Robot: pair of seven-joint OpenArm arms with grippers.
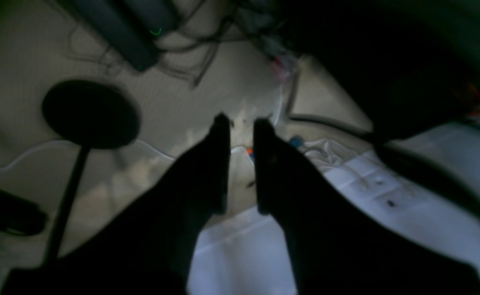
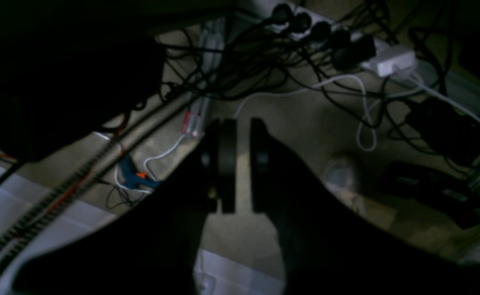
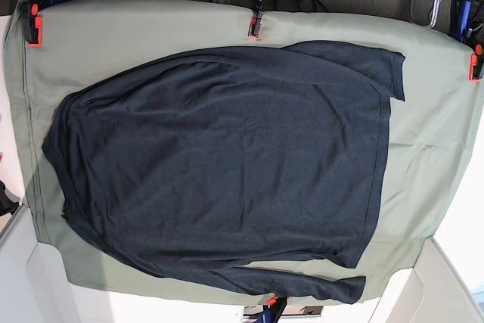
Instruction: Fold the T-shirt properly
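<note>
The dark navy T-shirt (image 3: pixel 227 164) lies spread flat on the sage-green cloth (image 3: pixel 423 111) in the base view. Its hem is to the right. One long sleeve runs along the top edge and the other along the bottom edge. Neither gripper shows in the base view. In the left wrist view my left gripper (image 1: pixel 242 123) hangs over the carpeted floor with a narrow gap between its dark fingers and nothing in it. In the right wrist view my right gripper (image 2: pixel 243 131) also stands narrowly open and empty over the floor. Neither touches the shirt.
Orange clamps (image 3: pixel 253 28) pin the green cloth at the far edge and corners. A round black stand base (image 1: pixel 90 112) sits on the floor. Cables and a power strip (image 2: pixel 387 57) lie below the right gripper. White table parts (image 1: pixel 387 213) show at the frame edges.
</note>
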